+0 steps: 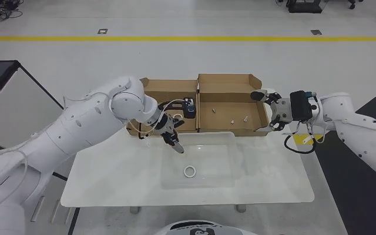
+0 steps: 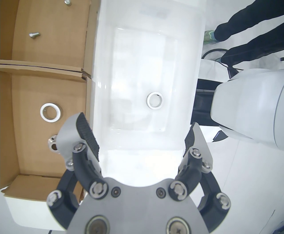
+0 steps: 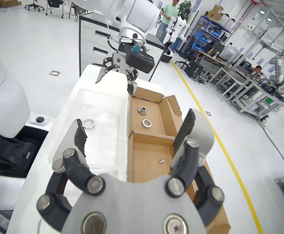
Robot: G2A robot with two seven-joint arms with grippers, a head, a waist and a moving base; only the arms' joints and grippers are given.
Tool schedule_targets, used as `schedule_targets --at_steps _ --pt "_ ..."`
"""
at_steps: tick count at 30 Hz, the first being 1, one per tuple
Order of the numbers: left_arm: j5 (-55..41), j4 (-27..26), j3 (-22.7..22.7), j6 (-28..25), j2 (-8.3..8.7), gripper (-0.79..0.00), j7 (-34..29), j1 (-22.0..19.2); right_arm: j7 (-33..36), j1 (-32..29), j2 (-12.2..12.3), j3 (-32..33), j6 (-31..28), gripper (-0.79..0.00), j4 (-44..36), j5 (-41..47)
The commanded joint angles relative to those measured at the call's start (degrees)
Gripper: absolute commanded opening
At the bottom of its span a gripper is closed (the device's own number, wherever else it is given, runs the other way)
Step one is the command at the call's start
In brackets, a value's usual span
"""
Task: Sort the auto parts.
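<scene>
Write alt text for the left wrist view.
The open left gripper hangs above a clear plastic tray holding a silver metal ring. One brown cardboard box alongside holds a second ring and a flanged fitting; another box holds screws.

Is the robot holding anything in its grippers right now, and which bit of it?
Nothing. The left gripper and the right gripper are both open and empty; the ring lies loose in the tray.

A finger [image 2: 84, 130] of the left claw [image 2: 137, 119] hides part of the flanged part [image 2: 50, 140], and the edge cuts a bolt [image 2: 67, 2]
</scene>
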Motion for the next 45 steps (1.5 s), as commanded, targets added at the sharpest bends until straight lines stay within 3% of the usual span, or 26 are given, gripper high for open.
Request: schedule_targets --at_steps 1,9,15,21,26,38,39,41,45 --pt "-0.16 -1.01 -0.33 0.54 0.30 0.000 0.33 0.59 0.00 0.00 0.00 0.00 0.00 0.000 0.01 0.00" --pt "-0.16 -1.01 -0.33 0.54 0.30 0.000 0.33 0.59 0.00 0.00 0.00 0.00 0.00 0.000 0.01 0.00" --pt "2.03 -3.06 0.16 3.11 -0.29 0.000 2.23 2.88 0.00 0.00 0.00 0.00 0.00 0.000 0.01 0.00" --pt "5.96 -2.29 2.70 10.40 -2.76 0.000 -1.30 2.78 0.00 0.00 0.00 0.00 0.00 0.000 0.01 0.00" --pt "7.60 0.09 4.64 13.24 -5.22 0.000 -3.78 2.56 0.00 0.00 0.00 0.00 0.00 0.000 0.01 0.00" --pt "10.80 2.54 7.42 9.73 -10.08 0.000 -3.27 3.81 0.00 0.00 0.00 0.00 0.00 0.000 0.01 0.00" --pt "11.40 2.63 7.49 9.40 -10.36 -0.009 -2.99 3.89 0.00 0.00 0.00 0.00 0.00 0.000 0.01 0.00" --pt "12.45 3.02 7.60 8.84 -10.88 -0.132 -2.47 4.06 0.00 0.00 0.00 0.00 0.00 0.000 0.01 0.00" --pt "13.91 4.35 7.76 7.95 -11.71 -0.289 -2.13 4.48 0.00 0.00 0.00 0.00 0.00 0.000 0.01 0.00"
